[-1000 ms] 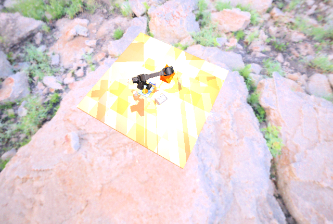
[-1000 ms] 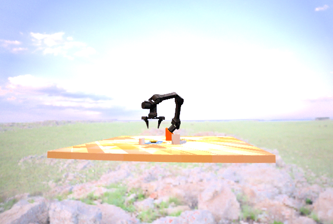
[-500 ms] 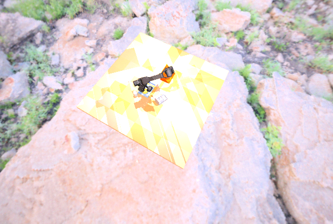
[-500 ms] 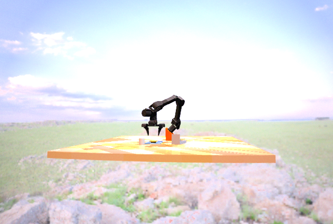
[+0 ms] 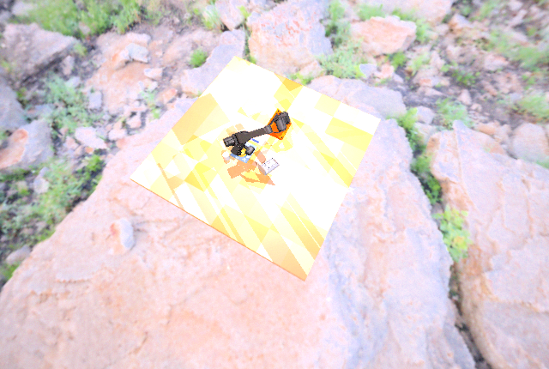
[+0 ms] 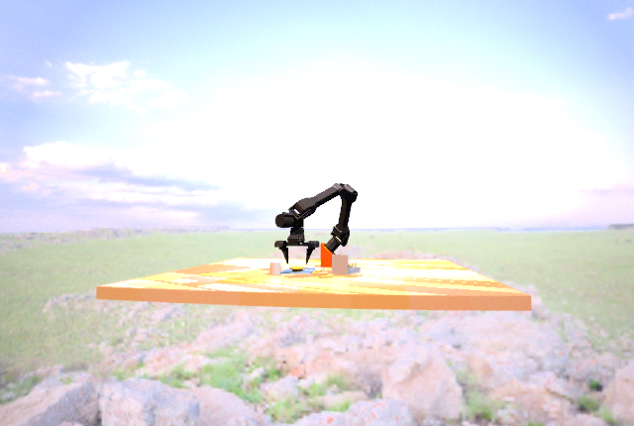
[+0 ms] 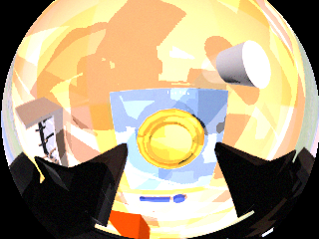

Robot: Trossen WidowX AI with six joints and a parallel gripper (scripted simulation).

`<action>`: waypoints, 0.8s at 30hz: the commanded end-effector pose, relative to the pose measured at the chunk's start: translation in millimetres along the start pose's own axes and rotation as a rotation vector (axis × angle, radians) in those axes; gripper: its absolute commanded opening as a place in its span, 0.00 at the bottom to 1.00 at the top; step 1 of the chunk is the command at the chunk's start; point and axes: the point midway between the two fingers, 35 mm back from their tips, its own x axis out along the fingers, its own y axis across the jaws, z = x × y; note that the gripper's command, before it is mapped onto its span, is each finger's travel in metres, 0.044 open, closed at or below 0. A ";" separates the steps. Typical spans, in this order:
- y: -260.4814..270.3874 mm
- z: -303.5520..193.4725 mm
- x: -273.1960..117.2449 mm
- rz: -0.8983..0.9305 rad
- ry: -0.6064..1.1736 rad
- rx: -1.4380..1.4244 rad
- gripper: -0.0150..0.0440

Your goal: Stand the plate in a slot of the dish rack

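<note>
A yellow plate (image 7: 170, 138) (image 6: 296, 268) lies flat on a light blue mat (image 7: 127, 114) (image 5: 239, 159) on the yellow patterned table (image 5: 274, 218) (image 6: 307, 299). My gripper (image 7: 172, 148) (image 6: 296, 258) (image 5: 243, 151) points straight down, just above the plate, with one finger on each side of it. It is open and holds nothing. The dish rack (image 7: 46, 129) (image 5: 269, 164) (image 6: 353, 269) stands on the table a short way to one side of the mat, with nothing in it. In the top view the arm hides part of the plate.
A pale cylinder-shaped cup (image 7: 242, 64) (image 6: 274, 267) lies beside the mat. A beige block (image 6: 339, 264) stands by the rack. The arm's orange base (image 5: 280, 131) (image 6: 325, 256) (image 7: 130, 225) is behind the mat. Rocky ground lies below the table's edges.
</note>
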 end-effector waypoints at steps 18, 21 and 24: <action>0.5 -3.7 27.4 0.005 0.000 0.004 0.90; 0.5 -3.7 27.4 0.005 0.000 0.004 0.90; 0.5 -3.7 27.4 0.005 0.000 0.004 0.89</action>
